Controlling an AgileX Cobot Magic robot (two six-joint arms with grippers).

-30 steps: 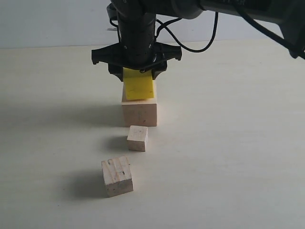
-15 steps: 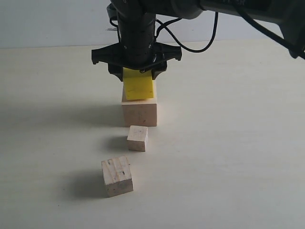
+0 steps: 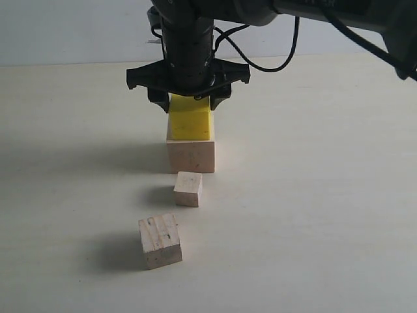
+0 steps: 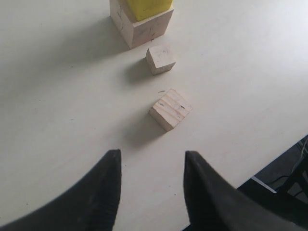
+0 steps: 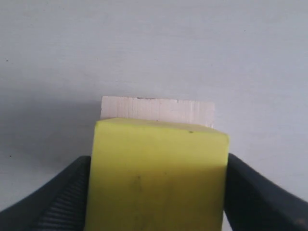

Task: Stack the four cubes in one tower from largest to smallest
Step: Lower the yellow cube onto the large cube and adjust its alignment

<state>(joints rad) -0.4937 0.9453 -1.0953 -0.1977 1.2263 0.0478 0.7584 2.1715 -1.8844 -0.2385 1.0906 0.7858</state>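
The yellow cube point(image 3: 189, 124) is matt and smooth. Under it the large cube point(image 3: 191, 156) is bare pale wood, as are the small cube point(image 3: 187, 189) and grain-striped medium cube point(image 3: 159, 241) near it. The surface point(image 3: 313, 195) is pale and matt.

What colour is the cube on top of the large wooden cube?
The yellow cube is plain bright yellow, clearest in the right wrist view.

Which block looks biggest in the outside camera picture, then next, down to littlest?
1. Big pale wooden cube, at the stack's bottom.
2. Bright yellow cube and striped-grain wooden cube look about alike; the striped one is nearer the camera, so no ranking.
3. Little pale wooden cube.
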